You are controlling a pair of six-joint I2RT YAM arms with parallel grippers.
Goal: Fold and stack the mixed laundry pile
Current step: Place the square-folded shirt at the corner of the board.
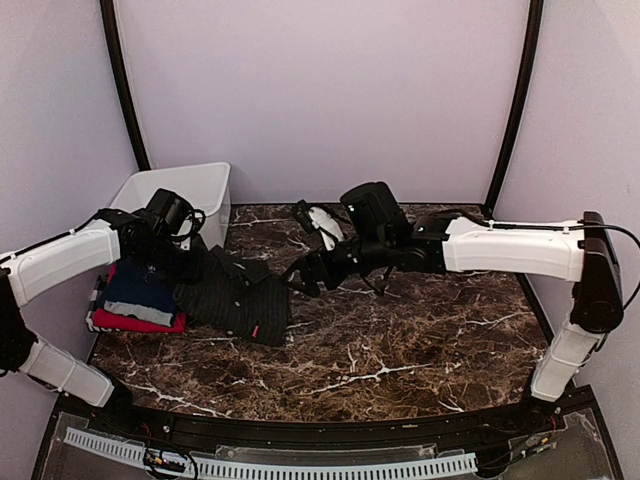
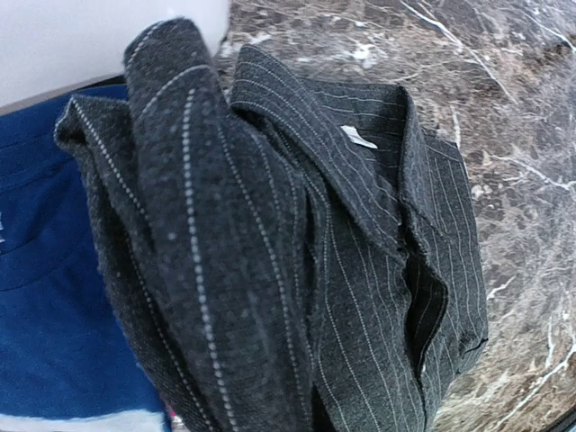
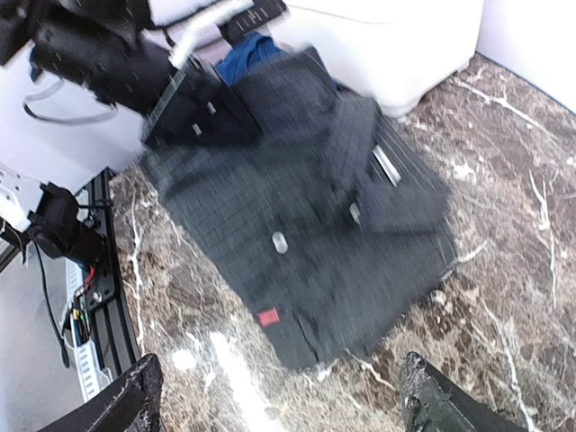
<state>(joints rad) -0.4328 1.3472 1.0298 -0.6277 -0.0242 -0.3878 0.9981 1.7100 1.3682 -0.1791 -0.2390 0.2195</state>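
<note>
The left gripper [image 3: 193, 117] is pinching shut on a bunched fold of the shirt [image 1: 235, 295] at its ten o'clock corner. The shirt is lying folded at the table's [image 1: 400, 340] nine o'clock side, overlapping the navy tee [image 1: 140, 285] sitting on the red tee [image 1: 135, 322]. The right gripper [image 3: 283, 396] is hanging wide apart and empty at the shirt's three o'clock. The cloth is looking soft, light and floppy, so gripping two neighbouring corners seems best.
</note>
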